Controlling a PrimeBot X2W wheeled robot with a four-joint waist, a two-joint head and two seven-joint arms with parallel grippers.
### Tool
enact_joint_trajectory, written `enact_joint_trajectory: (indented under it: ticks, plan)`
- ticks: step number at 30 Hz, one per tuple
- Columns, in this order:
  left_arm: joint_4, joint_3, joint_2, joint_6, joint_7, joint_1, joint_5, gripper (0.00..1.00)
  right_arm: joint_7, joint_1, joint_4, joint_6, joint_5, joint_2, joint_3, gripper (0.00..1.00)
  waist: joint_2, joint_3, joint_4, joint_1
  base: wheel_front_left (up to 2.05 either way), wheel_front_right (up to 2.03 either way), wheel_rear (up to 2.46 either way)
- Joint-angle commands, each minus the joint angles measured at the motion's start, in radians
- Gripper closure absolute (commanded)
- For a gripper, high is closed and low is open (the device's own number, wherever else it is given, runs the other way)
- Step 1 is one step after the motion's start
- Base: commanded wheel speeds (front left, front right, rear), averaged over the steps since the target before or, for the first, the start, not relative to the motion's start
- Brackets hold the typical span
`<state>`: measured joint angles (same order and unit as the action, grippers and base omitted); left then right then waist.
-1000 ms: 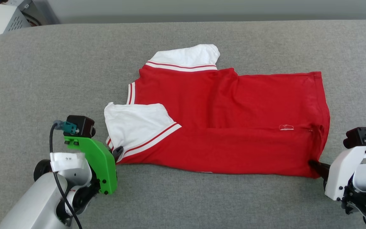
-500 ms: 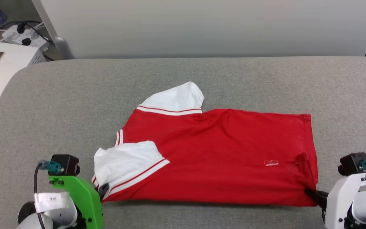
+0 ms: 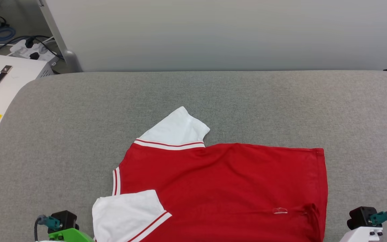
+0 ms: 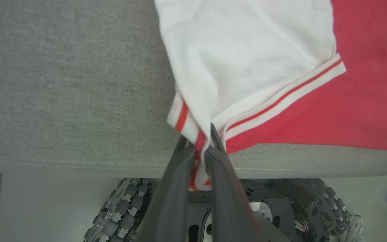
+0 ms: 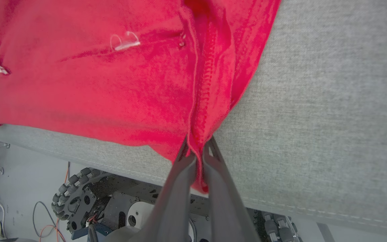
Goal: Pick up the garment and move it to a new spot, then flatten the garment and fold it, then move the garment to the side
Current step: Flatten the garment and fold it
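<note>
Where one garment lies flat at the worktop near edge, two tools are clamped on it; wrist views show left tool on sleeve trim, right tool on hem corner.

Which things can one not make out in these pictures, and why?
Head view: the bottom edge cuts off the near side of the red jersey shirt with white sleeves.
All views: its underside lies against the grey fabric surface.
Head view: the pale mark near its hem is too small to read.
Left wrist view: bunched sleeve cloth hides how many layers the left gripper pinches.
</note>
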<state>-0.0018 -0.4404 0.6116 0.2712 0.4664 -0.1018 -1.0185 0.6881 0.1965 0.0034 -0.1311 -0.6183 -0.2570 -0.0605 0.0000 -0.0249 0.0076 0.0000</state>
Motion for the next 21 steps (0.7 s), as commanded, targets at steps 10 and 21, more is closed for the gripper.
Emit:
enact_joint_trajectory:
  ticks: [10,21]
  plan:
    - [0.114,0.004,-0.050,-0.058,-0.086,0.065,0.020,0.00,-0.250,-0.020,0.067,0.000,0.052,0.024,-0.006,0.00,0.0000,0.004,0.004,0.0000,0.00,0.00,0.00]
    - [0.100,0.020,-0.053,-0.074,-0.320,0.185,0.186,0.00,-0.583,-0.065,-0.006,0.000,0.228,0.066,0.089,0.00,0.0000,0.003,-0.003,0.0000,0.00,0.00,0.00]
